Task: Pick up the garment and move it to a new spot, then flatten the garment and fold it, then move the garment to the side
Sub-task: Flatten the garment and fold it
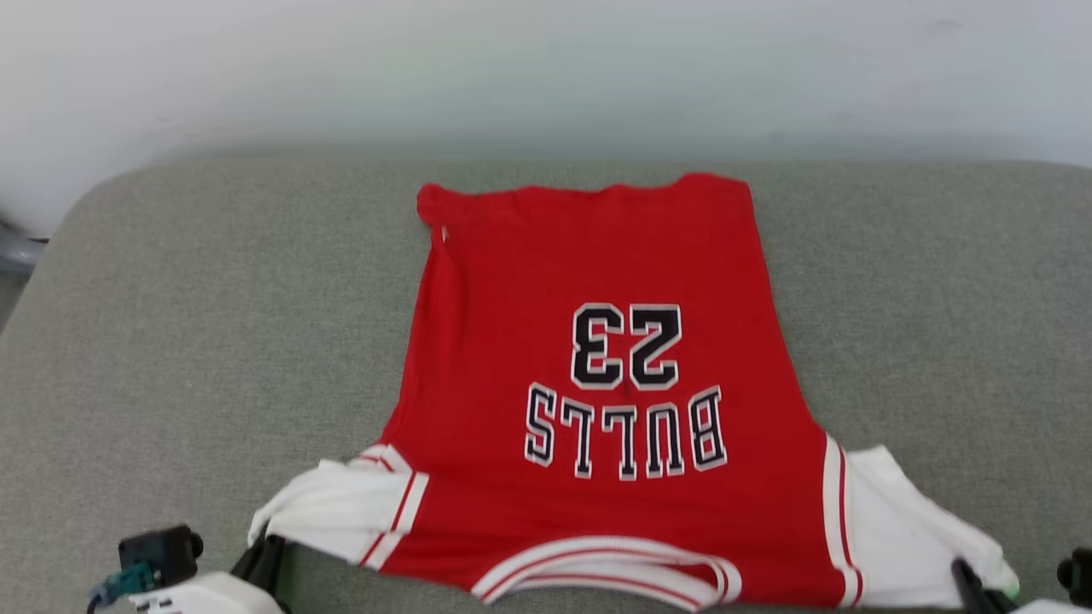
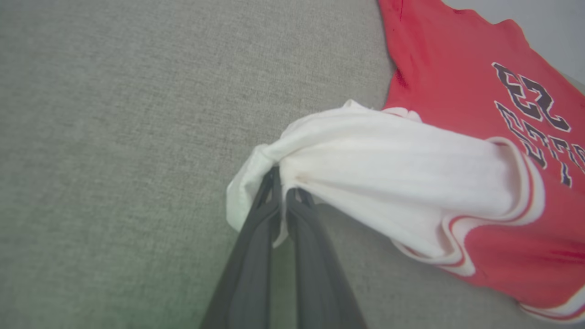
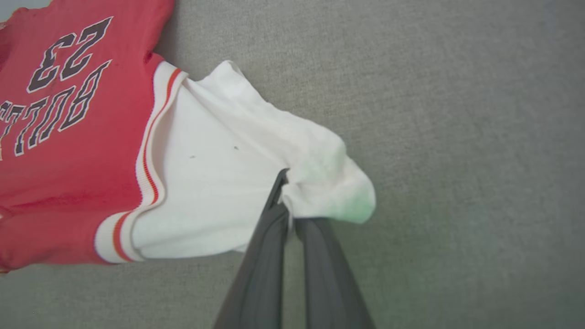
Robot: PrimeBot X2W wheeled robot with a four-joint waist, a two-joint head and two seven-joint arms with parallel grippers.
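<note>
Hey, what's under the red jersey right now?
The jersey lies spread on a grey cushion, which shows around it. Anything directly beneath the cloth is covered and cannot be seen.

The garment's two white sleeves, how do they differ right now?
On the garment, the left sleeve is bunched into long folds and looks narrow; the right sleeve spreads wider and smoother. The left sleeve's striped trim curls; the right sleeve's runs nearly straight. Both are white, each pinched at its end by the left gripper or right gripper.
</note>
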